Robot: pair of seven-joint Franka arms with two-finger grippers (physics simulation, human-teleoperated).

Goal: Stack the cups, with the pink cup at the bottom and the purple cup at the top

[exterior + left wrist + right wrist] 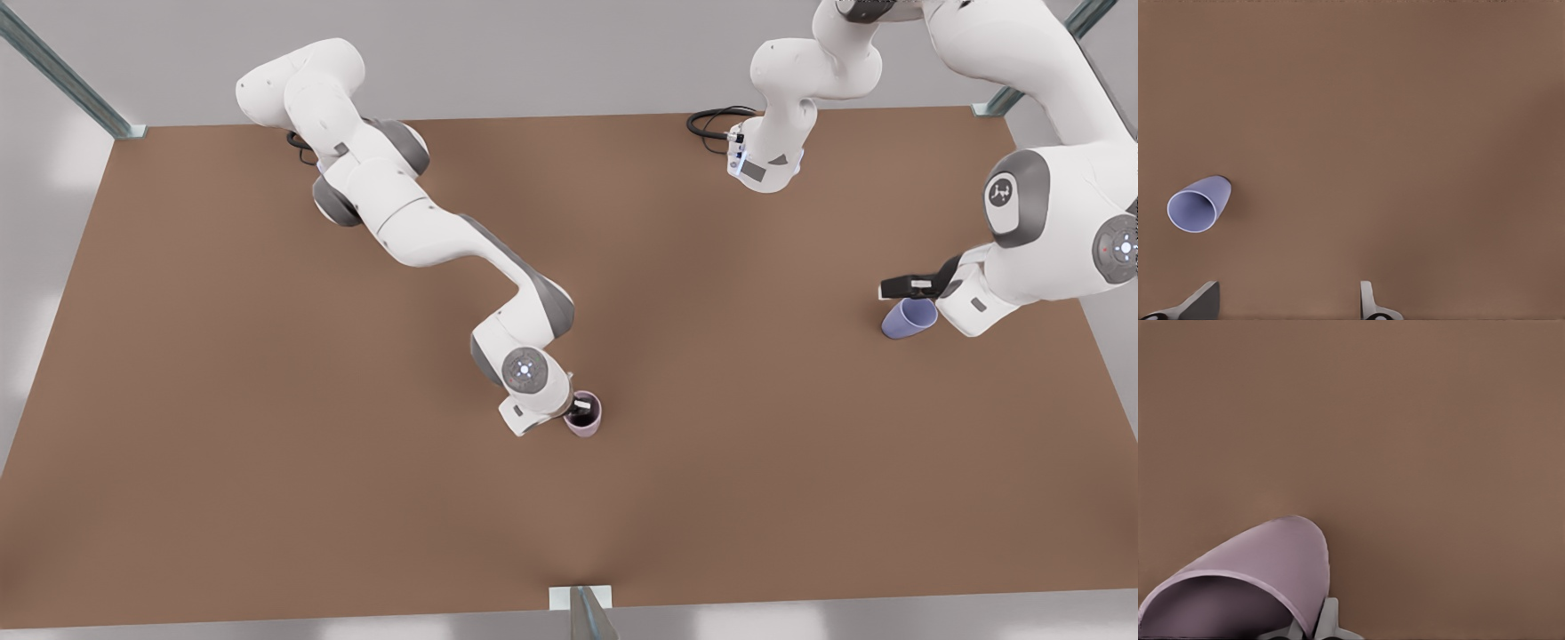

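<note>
I have one brown bench under two arms, two claws and two cups. The right claw sits at the pink cup near the bench's middle; in its wrist view one finger presses the outside of the wall, so I judge it clamped on the rim, the other finger inside. The left claw hangs just above the purple cup toward the front view's right, well apart from the pink one; its wrist view shows the fingers spread wide with only bare bench between them and the purple cup off to one side. I read this as the grasping step: pink is secured, purple not yet. Next I need to centre the left claw over the purple cup's rim, close, and carry it into the pink one.
</note>
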